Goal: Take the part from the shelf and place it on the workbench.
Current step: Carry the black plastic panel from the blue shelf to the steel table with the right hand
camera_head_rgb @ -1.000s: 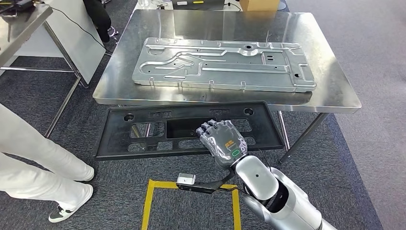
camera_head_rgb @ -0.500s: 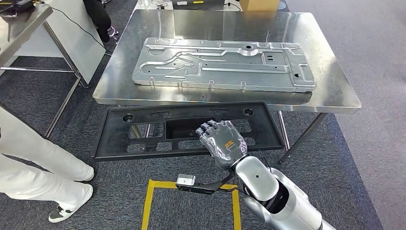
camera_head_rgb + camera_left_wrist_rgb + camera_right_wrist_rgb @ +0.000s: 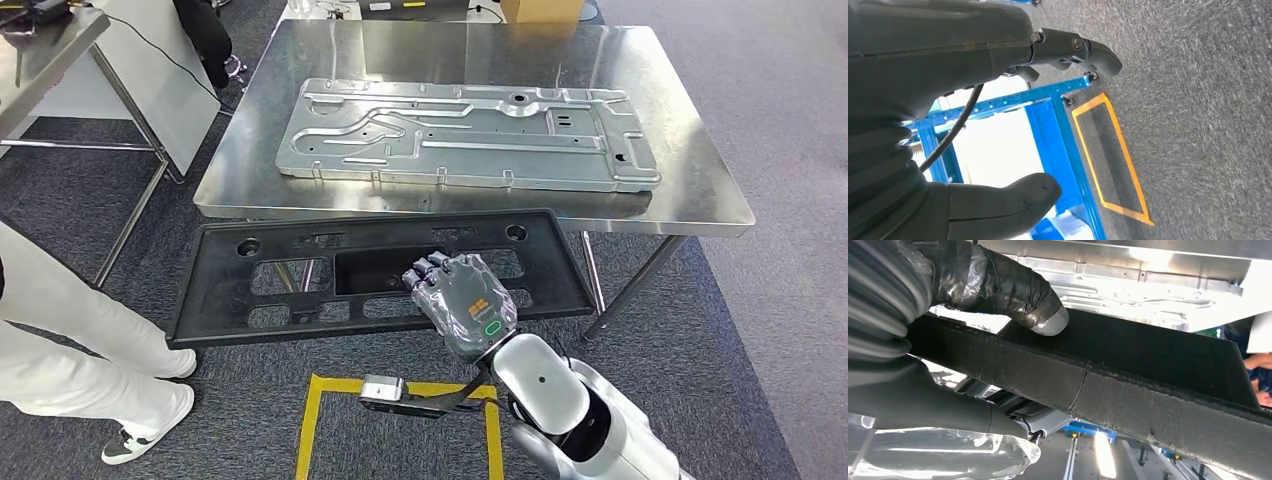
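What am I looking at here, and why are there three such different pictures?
A two-armed humanoid robot, seen through its own cameras. The head view looks down: its right hand grips a long black plastic frame panel in front of a shiny steel workbench, where a large stamped silver metal plate already lies. A person's white-trousered legs stand nearby. The right wrist view sits just behind that hand, showing the thumb pressing the black panel's edge. The left wrist view shows the left hand holding nothing, above grey carpet, a blue metal rack and a yellow tape rectangle.
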`<state>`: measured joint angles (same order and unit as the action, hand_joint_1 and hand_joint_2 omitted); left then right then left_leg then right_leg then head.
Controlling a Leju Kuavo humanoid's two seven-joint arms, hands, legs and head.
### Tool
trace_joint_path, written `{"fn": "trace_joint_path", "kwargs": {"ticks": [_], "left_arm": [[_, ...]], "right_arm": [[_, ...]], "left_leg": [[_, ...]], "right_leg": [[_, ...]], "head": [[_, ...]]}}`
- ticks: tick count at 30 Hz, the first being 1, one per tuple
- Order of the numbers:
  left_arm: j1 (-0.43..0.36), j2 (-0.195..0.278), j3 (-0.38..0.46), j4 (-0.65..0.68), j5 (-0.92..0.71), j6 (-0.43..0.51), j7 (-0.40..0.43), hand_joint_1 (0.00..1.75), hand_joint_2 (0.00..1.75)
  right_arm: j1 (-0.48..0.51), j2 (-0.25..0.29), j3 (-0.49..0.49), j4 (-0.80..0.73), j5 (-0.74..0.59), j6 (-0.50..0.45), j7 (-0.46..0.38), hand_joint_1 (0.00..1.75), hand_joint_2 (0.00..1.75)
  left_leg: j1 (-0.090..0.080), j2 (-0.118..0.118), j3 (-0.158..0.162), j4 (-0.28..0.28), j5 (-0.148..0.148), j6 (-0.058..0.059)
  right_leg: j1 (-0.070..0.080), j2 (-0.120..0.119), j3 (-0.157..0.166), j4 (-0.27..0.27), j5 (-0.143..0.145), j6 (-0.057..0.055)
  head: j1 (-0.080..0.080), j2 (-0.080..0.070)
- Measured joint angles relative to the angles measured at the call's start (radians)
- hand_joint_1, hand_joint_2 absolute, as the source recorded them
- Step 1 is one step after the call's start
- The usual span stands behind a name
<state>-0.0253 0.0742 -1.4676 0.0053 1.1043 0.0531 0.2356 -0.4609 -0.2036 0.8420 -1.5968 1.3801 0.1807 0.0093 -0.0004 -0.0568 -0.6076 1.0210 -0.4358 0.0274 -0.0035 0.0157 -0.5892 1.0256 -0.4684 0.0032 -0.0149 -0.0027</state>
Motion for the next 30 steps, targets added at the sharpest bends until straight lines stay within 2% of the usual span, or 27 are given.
{"fn": "trace_joint_path", "kwargs": {"ticks": [7,19,30], "left_arm": [[-0.003,-0.002,-0.027,0.0,-0.031,-0.003,-0.017,0.0,1.75],[0.0,-0.001,-0.04,0.0,-0.043,-0.002,-0.042,0.0,1.75],[-0.001,0.004,-0.049,0.0,-0.043,-0.006,-0.057,0.0,1.75]], "right_arm": [[0.002,-0.005,0.0,-0.023,-0.001,0.003,0.01,1.75,1.75],[0.078,-0.072,0.0,-0.073,0.01,-0.014,0.028,1.75,1.75],[0.09,-0.077,-0.002,-0.075,0.02,-0.02,0.023,1.75,1.75]], "left_leg": [[0.0,0.0,0.0,0.0,0.0,0.0],[0.0,0.0,0.0,0.0,-0.002,0.0],[0.0,0.0,0.0,0.0,-0.002,0.0]], "right_leg": [[0.0,0.0,0.0,0.0,0.0,0.0],[0.0,0.0,0.0,0.0,-0.002,0.001],[0.0,0.0,0.0,0.0,-0.002,0.001]], "head": [[0.0,0.0],[0.0,0.0],[0.0,0.0]]}}
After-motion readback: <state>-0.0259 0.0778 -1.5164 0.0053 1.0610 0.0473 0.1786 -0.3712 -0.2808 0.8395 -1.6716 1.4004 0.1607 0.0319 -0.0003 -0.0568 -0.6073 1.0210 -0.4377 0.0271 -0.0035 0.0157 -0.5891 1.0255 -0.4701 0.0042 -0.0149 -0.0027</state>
